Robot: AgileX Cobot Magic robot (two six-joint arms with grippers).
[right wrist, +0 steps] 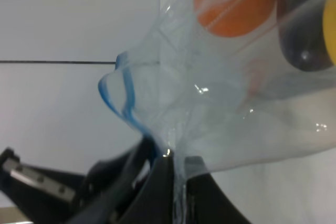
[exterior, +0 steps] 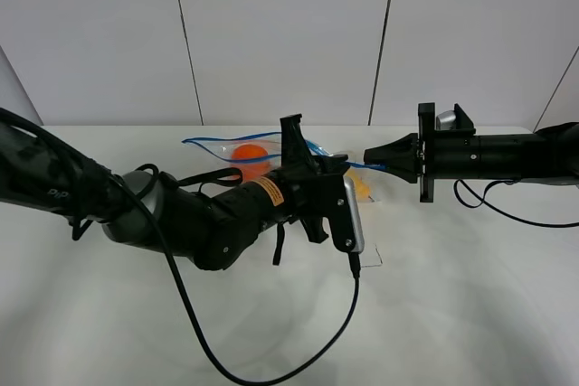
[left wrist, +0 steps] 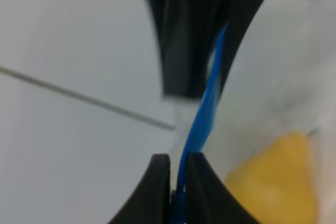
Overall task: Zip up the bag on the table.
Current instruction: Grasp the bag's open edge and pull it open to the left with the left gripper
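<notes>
The clear plastic bag [exterior: 237, 145] is held up above the white table [exterior: 470, 296], with its blue zipper strip [exterior: 204, 140] running along the top edge. Orange produce [exterior: 250, 159] and yellow produce [exterior: 361, 186] show through it. My left gripper [exterior: 338, 165] is shut on the blue strip [left wrist: 202, 119], which runs between its fingertips [left wrist: 157, 187]. My right gripper [exterior: 369, 157] is shut on the bag's right end, close to the left gripper. In the right wrist view the bag [right wrist: 220, 108] rises from the closed gripper [right wrist: 176, 182], with orange [right wrist: 236, 1] and dark purple [right wrist: 304, 35] produce inside.
The left arm's black cable [exterior: 194, 332] loops over the table in front. The right arm's cable [exterior: 507, 210] lies at the right. A white panelled wall [exterior: 280, 33] stands behind the table.
</notes>
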